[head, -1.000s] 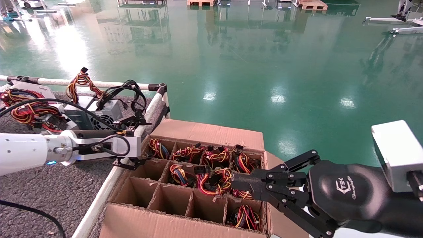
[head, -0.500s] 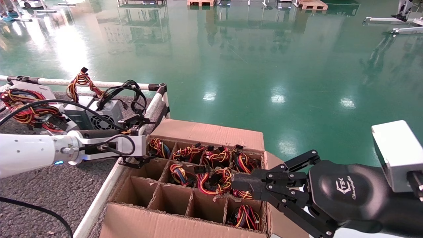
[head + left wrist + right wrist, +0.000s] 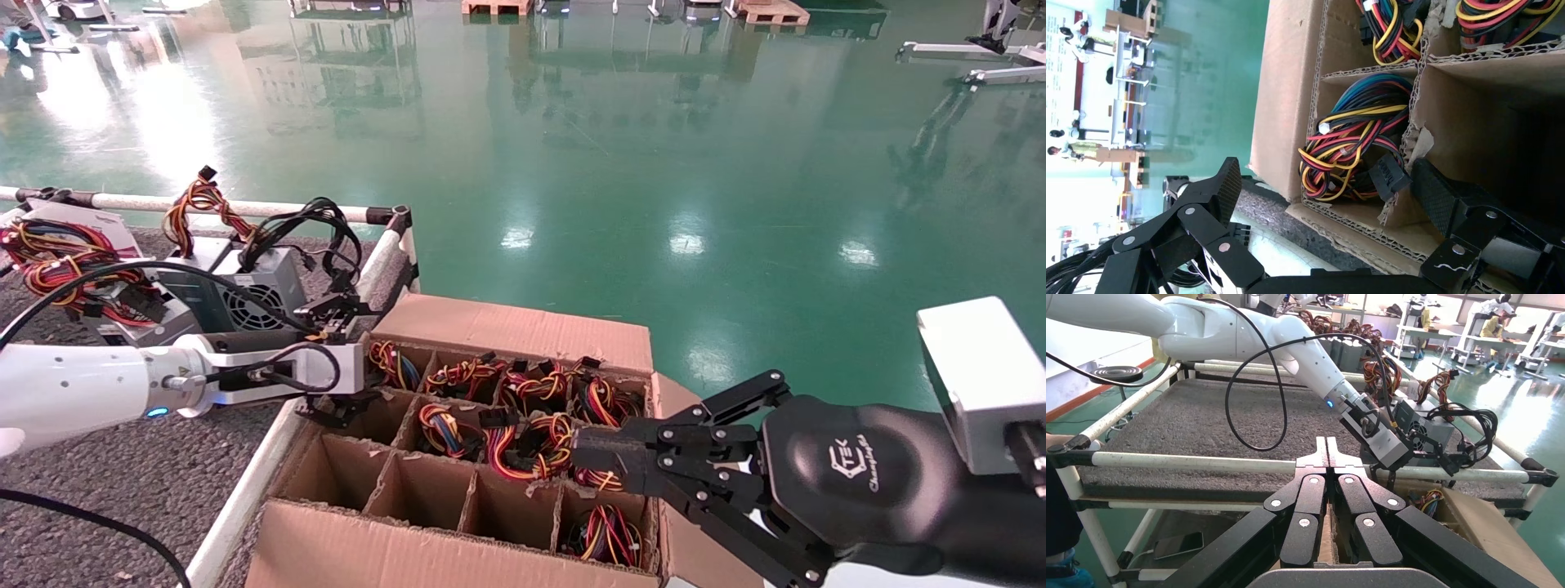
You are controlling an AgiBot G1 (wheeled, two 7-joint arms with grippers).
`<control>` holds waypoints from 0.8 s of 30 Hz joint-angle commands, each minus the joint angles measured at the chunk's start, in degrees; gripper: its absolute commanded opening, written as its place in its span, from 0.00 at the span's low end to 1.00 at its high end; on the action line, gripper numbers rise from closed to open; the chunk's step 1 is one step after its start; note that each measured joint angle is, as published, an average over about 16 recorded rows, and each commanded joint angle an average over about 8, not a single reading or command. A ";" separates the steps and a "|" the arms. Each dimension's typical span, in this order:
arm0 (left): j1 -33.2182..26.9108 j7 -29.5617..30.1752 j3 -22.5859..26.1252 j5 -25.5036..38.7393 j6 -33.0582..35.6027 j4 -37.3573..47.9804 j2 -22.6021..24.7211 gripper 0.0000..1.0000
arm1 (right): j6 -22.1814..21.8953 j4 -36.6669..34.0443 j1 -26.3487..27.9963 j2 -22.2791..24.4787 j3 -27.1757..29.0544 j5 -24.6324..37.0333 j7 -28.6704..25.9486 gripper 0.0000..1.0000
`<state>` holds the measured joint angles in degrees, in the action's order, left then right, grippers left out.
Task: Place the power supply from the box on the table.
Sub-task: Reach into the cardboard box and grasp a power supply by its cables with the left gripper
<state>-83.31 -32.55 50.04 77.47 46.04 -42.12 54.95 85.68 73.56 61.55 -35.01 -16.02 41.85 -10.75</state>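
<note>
Cardboard box (image 3: 523, 331) | left gripper (image 3: 1324, 184) spread wide over corner cell's power supply (image 3: 1358, 144) | right gripper (image 3: 1327, 447) clenched, idle over box | advice: straddle bundle, descend clear of dividers.

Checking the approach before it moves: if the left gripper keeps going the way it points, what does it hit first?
Probably the coloured wire bundle in the box's corner cell; the open left gripper straddles it, though depth is uncertain.
</note>
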 commanded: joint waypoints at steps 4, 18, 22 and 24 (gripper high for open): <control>0.03 -0.72 0.01 -0.34 -0.32 1.09 0.41 1.00 | 0.00 0.00 0.00 0.00 0.00 0.00 0.00 0.00; -1.23 -2.75 -0.10 -2.07 0.80 4.34 0.74 1.00 | 0.00 0.00 0.00 0.00 0.00 0.00 0.00 0.00; -1.77 -2.68 0.45 -2.73 1.49 4.58 0.27 1.00 | 0.00 0.00 0.00 0.00 0.00 0.00 0.00 0.00; -2.13 -2.46 0.96 -3.13 1.92 4.57 -0.07 1.00 | 0.00 0.00 0.00 0.00 0.00 0.00 0.00 0.00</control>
<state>-85.47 -34.86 51.18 74.33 47.99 -37.66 54.85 85.68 73.56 61.55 -35.01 -16.02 41.85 -10.75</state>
